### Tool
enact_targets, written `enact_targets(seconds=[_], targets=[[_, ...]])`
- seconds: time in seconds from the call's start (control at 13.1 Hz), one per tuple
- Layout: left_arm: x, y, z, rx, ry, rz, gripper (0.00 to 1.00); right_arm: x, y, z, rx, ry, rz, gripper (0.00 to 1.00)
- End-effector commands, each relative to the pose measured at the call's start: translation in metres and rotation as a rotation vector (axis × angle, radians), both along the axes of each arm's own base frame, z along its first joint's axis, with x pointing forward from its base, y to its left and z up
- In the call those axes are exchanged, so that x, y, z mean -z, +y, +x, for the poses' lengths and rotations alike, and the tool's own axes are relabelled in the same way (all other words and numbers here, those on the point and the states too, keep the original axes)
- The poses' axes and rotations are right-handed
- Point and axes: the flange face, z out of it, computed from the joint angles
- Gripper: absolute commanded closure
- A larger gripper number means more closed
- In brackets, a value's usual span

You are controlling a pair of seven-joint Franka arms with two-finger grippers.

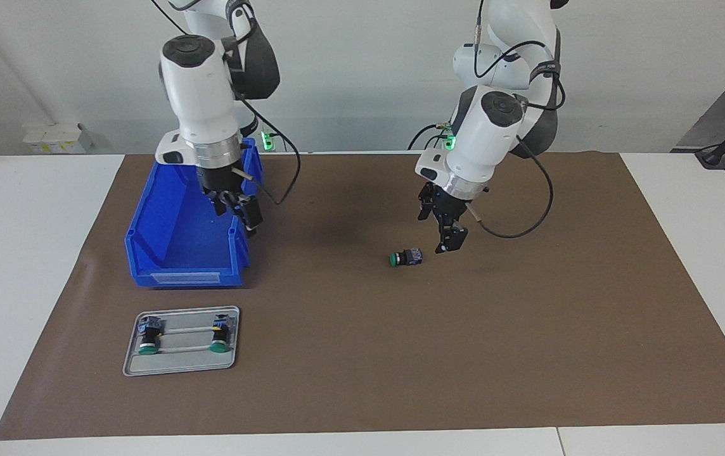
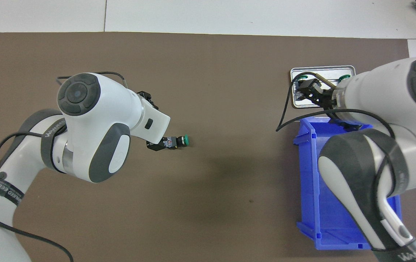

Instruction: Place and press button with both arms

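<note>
A button (image 1: 405, 257) (image 2: 179, 140) lies on its side in the middle of the brown mat, its green cap pointing toward the right arm's end of the table. My left gripper (image 1: 441, 223) hangs well above the table near the button's base, open, with nothing between its fingers. In the overhead view the wrist hides most of it; one fingertip (image 2: 155, 146) shows next to the button. My right gripper (image 1: 236, 210) (image 2: 308, 91) is up in the air over the blue bin's open end, open and empty.
The blue bin (image 1: 172, 256) (image 2: 324, 218) stands at the right arm's end of the mat. Farther from the robots lies a grey metal tray (image 1: 179, 367) (image 2: 322, 69) holding two more green-capped buttons (image 1: 149, 335) (image 1: 219, 334).
</note>
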Motion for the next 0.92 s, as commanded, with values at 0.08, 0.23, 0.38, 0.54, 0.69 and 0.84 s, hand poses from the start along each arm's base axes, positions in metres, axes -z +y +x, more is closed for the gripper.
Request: enact_targets(seconds=[0.08, 0.23, 0.38, 0.54, 0.69, 0.84], targets=[[0.042, -0.030, -0.008, -0.052, -0.009, 0.046, 0.00, -0.025, -0.065, -0.006, -0.150, 0.028, 0.022, 0.00], [0.068, -0.041, -0.006, -0.048, -0.017, 0.073, 0.00, -0.042, -0.092, -0.010, -0.249, 0.063, 0.005, 0.00], [0.091, -0.048, 0.000, -0.064, -0.037, 0.063, 0.00, -0.057, -0.115, -0.014, -0.331, 0.092, -0.005, 0.00], [0.102, -0.048, -0.001, -0.053, -0.034, 0.082, 0.00, -0.080, -0.128, -0.018, -0.404, 0.092, -0.012, 0.00], [0.108, -0.047, -0.002, -0.050, -0.026, 0.090, 0.00, -0.112, -0.137, -0.026, -0.471, 0.096, -0.020, 0.00], [0.110, -0.052, -0.005, -0.041, -0.024, 0.091, 0.00, -0.126, -0.139, -0.038, -0.471, 0.117, -0.037, 0.00]])
